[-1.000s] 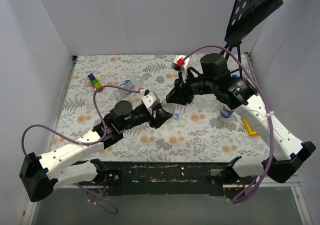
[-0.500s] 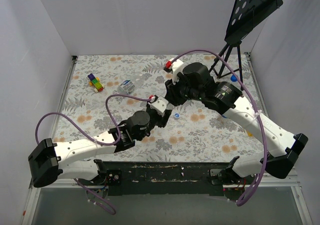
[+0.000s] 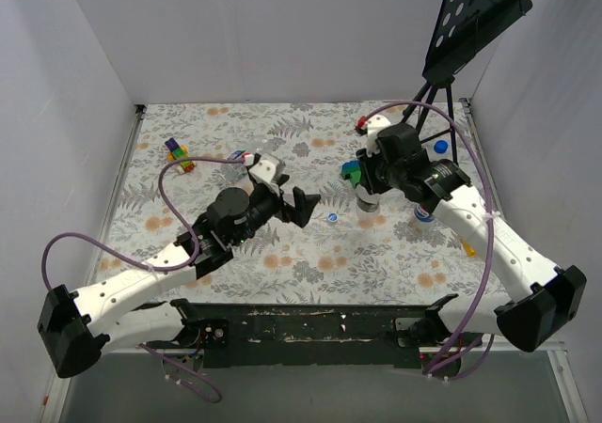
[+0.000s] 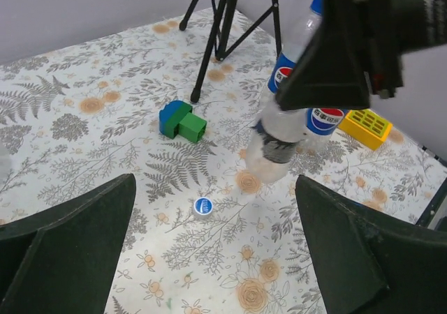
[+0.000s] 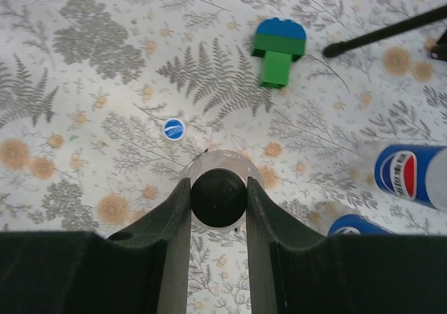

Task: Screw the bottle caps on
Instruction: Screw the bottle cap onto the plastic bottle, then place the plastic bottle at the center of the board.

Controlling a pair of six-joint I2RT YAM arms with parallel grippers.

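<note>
- Nearest us, the left gripper (image 3: 301,207) hangs over the table (image 3: 282,254) with its jaws spread wide and nothing between them.
- Just past it a loose blue cap (image 4: 203,206) lies flat on the floral cloth. We judge it light, stiff and smooth, likely to skate if nudged, so it wants a pinch across its rim from straight above.
- Beyond that cap, the right gripper (image 5: 218,188) is closed snugly on the black cap (image 5: 218,202) that sits on the mouth of a clear bottle (image 4: 274,146). The bottle leans a little, its base low at the table.
- We judge this bottle thin-walled and springy, empty or nearly so. It would crumple or spin under a hard squeeze, so the body near the label is where we would steady it while the cap turns.
- Near it sits a green and blue block (image 5: 278,52).
- To the right a labelled bottle (image 3: 424,214) is close by.
- Farthest, a second blue cap (image 3: 439,146) rests by the tripod (image 3: 428,103).
</note>
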